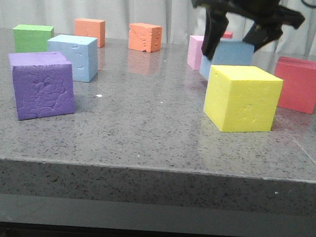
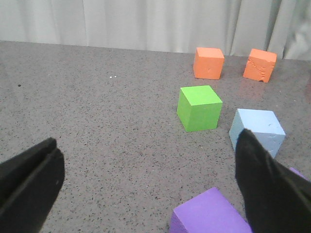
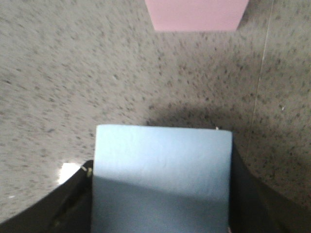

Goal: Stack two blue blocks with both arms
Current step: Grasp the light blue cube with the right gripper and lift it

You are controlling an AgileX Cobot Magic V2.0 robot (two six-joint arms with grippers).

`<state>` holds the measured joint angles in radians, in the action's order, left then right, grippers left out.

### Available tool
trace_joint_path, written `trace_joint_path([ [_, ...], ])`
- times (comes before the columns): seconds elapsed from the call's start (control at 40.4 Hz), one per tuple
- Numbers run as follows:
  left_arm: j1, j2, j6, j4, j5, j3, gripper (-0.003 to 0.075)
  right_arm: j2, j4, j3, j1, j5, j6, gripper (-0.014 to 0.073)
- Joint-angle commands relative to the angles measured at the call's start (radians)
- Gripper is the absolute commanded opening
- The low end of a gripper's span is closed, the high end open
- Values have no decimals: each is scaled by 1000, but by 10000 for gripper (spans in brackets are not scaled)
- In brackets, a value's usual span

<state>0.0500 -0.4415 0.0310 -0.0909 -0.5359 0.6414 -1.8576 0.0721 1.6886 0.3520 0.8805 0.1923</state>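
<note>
One sky-blue block point(image 1: 74, 57) stands on the table at the left, behind the purple cube; it also shows in the left wrist view point(image 2: 257, 128). The other blue block point(image 1: 231, 57) is at the back right, behind the yellow cube, which hides its base. My right gripper point(image 1: 233, 47) comes down from above with a finger on each side of it. In the right wrist view the gripper point(image 3: 160, 204) is shut on this block point(image 3: 163, 165), both fingers against its sides. My left gripper point(image 2: 148, 194) is open and empty above the table, out of the front view.
A purple cube point(image 1: 41, 85) stands front left, a green cube point(image 1: 32, 37) behind it, and two orange cubes point(image 1: 89, 30) point(image 1: 145, 37) at the back. A pale pink cube point(image 1: 195, 52) is next to the held block. A yellow cube point(image 1: 242, 98) and a red cube point(image 1: 299, 84) stand at the right.
</note>
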Motion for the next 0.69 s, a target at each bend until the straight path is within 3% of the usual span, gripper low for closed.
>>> trace_joint_path([
  [0.0,-8,-13,2,-11,83,28,692,76,12,87,28,18,0,332],
  [0.148,-8,-13,2,-11,83,28,692,76,5,144,107,63,47,332],
  [0.42,-8,-13,2,-11,83,28,692,38,-186,144,257,50,345,332],
  [0.668,-8,-13,2,-11,83,28,692,-10,-268,144,311,27,465,332],
])
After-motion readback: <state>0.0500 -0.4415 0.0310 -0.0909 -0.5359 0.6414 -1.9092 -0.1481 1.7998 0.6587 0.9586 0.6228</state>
